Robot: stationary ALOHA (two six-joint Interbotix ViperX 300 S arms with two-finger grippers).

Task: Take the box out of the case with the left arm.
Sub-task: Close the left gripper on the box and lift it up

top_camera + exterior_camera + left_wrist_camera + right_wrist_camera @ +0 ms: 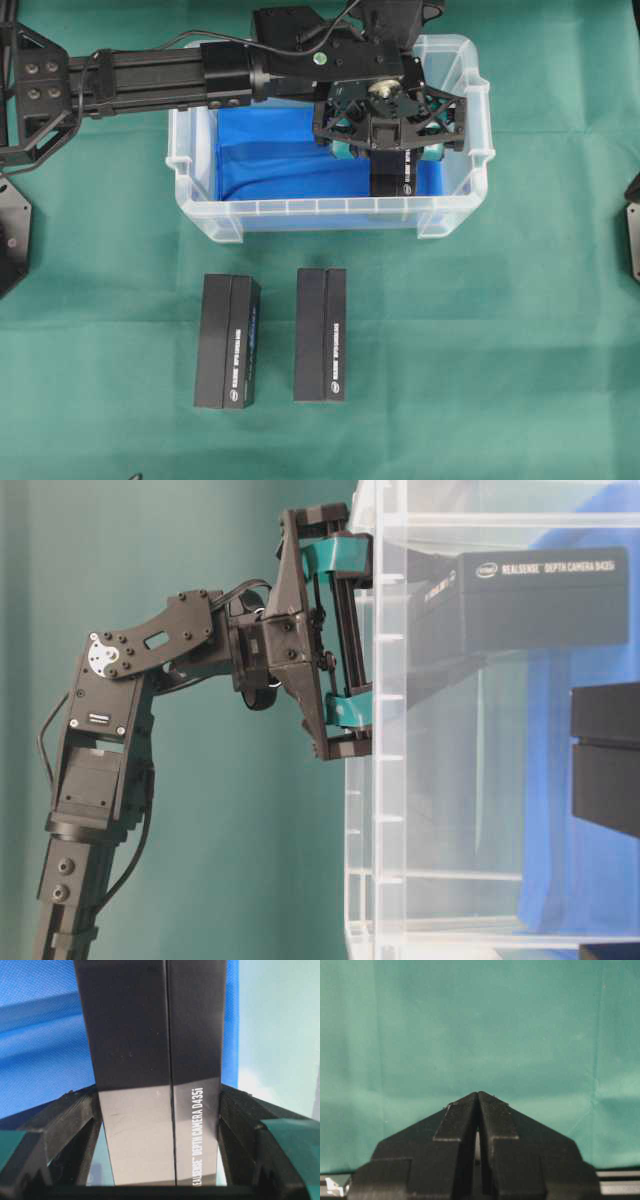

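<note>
The left pincer (pixel 388 148) was clamped on a black box (pixel 392 176) inside the clear case (pixel 330 211), while the right pincer (pixel 478 1097) sat clenched above the green desk (pixel 480 350)

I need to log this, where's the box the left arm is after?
In the overhead view, the box sits in the case's right end, clamped in the left gripper.

Robot lab bench, green cloth (pixel 520 350), two black arms (pixel 150 75)
</note>
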